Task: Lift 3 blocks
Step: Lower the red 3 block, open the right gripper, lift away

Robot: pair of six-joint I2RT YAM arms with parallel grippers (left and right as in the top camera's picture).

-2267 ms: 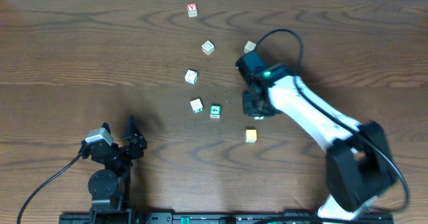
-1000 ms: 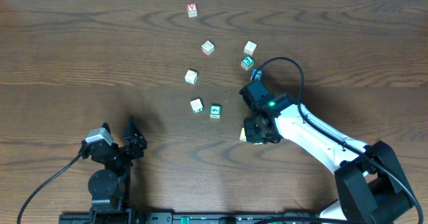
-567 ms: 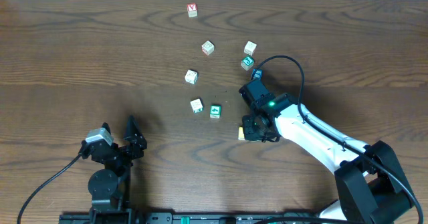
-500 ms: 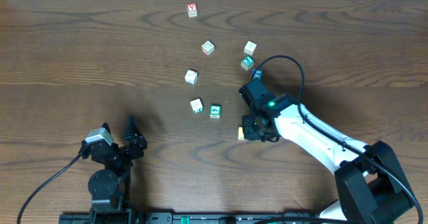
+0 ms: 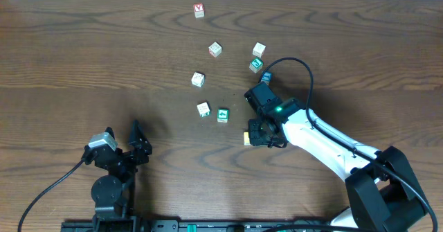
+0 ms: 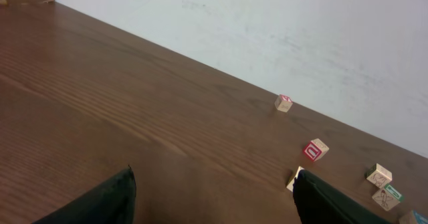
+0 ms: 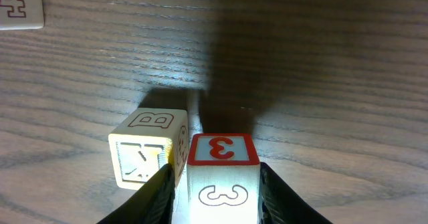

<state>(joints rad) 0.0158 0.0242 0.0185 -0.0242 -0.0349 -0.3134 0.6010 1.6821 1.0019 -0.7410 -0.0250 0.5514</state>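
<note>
Finding the pale block with red marks (image 7: 223,177) standing on the counter (image 5: 83,59), showing a red 3 on its upper face, flanked by the fingers (image 7: 160,194) of the right gripper (image 7: 217,187); not managing to tell whether those fingers are clamping it or merely straddling it. Spotting the yellow block (image 7: 147,150) just beside it, to its left in the right wrist view, and peeking out from under the gripper in the overhead view. Noting the green block (image 5: 222,114) resting near, apart from both, with a pale green-edged block (image 5: 203,109) close beside it. Seeing more blocks (image 5: 215,49) lying scattered farther up the counter. Observing the left gripper (image 6: 214,200) hanging wide open and empty, well apart from every block.
</note>
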